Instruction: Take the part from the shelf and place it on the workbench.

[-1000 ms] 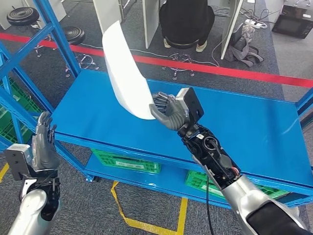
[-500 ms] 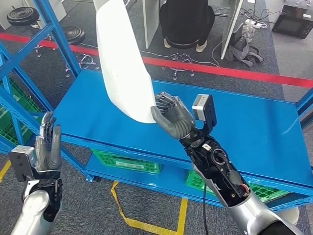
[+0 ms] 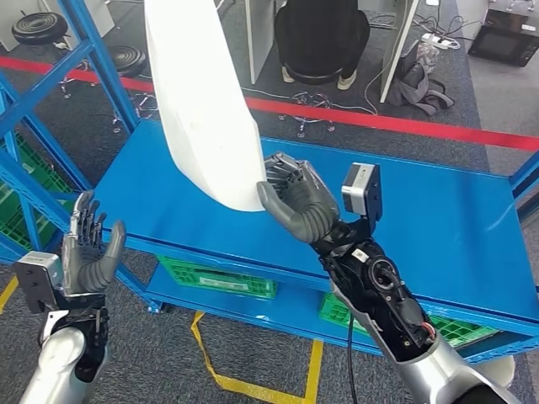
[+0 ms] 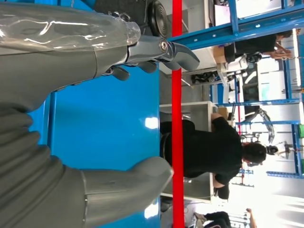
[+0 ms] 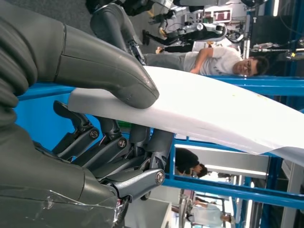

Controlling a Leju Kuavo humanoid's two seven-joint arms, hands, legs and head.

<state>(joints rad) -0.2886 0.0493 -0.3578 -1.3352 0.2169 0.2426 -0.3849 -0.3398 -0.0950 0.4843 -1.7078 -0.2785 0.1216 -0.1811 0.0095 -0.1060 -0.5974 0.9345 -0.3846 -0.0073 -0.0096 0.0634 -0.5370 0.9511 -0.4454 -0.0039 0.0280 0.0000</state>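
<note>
Raised higher, white part (image 3: 200, 109) in right robot hand (image 3: 297, 199) leaves frame.

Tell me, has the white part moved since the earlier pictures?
Yes. The white part, held by the right robot hand, has swung up and toward the blue shelf's left end.

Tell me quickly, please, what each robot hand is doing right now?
Left robot hand: open, fingers spread, holding nothing.
Right robot hand: grips the lower end of the white part, thumb on top.
</note>
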